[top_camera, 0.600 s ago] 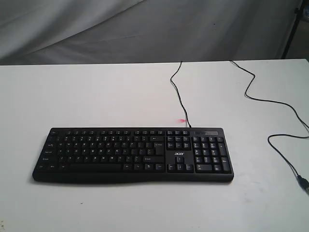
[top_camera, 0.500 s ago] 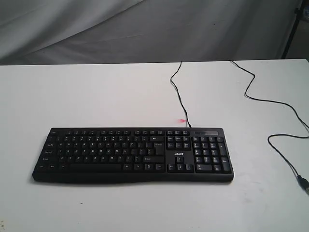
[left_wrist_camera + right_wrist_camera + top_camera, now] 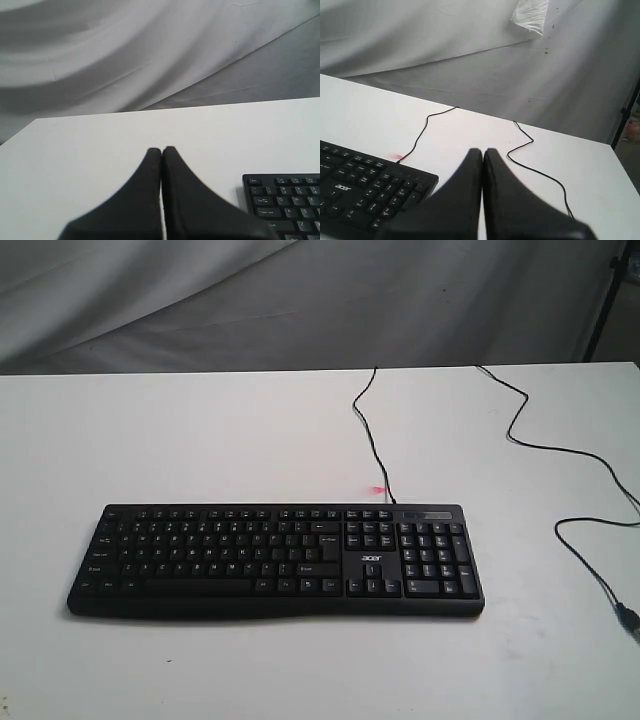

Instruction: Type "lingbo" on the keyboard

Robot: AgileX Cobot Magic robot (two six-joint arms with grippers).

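The black keyboard (image 3: 275,560) lies flat on the white table (image 3: 200,440), near its front, with the number pad and a white "acer" logo toward the right. Neither arm shows in the exterior view. In the left wrist view my left gripper (image 3: 162,149) is shut with nothing held, off the keyboard's (image 3: 287,200) Esc corner, over bare table. In the right wrist view my right gripper (image 3: 483,151) is shut and empty, beyond the number-pad end of the keyboard (image 3: 365,192).
The keyboard's black cable (image 3: 368,435) runs from its back edge to the table's far edge, with a small red mark (image 3: 375,488) beside it. A second black cable (image 3: 560,455) snakes along the table's right side. Grey cloth (image 3: 300,300) hangs behind.
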